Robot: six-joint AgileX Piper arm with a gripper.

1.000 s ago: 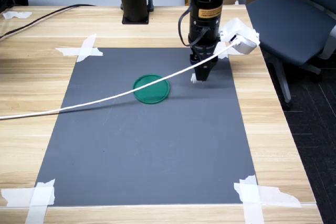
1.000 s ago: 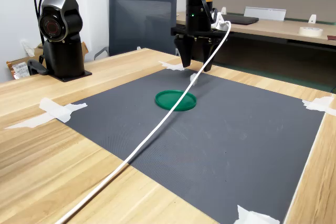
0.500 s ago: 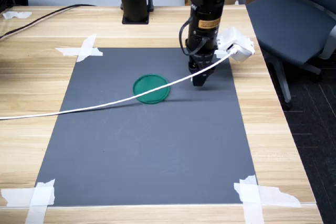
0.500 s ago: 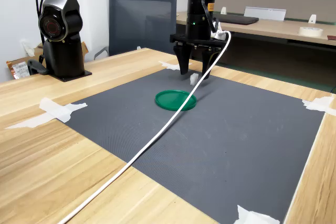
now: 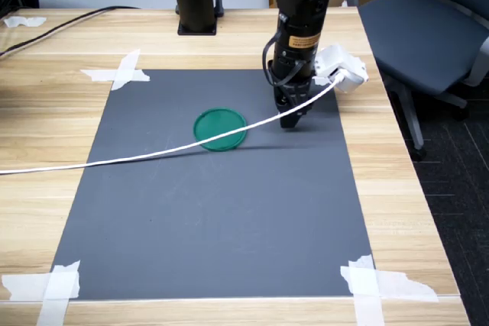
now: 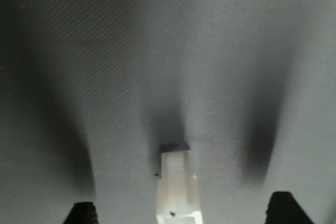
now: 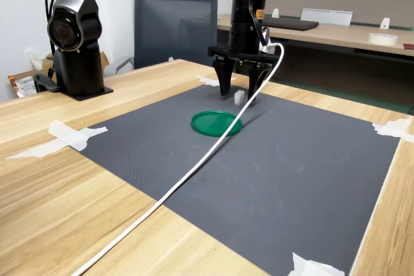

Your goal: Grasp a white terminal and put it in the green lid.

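Lengthwise, the white terminal (image 6: 177,187) lies between parted fingers (image 6: 80,213) (untouched).

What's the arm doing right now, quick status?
Gripper open, low over mat, straddling white terminal. Terminal on mat, ungrasped. Green lid empty, nearby. White cable drapes across the lid.

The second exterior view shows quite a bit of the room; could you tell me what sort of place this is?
Probably an office or lab robot workstation: a wooden table with a taped-down dark mat, a second arm's base, an office chair and desks behind.
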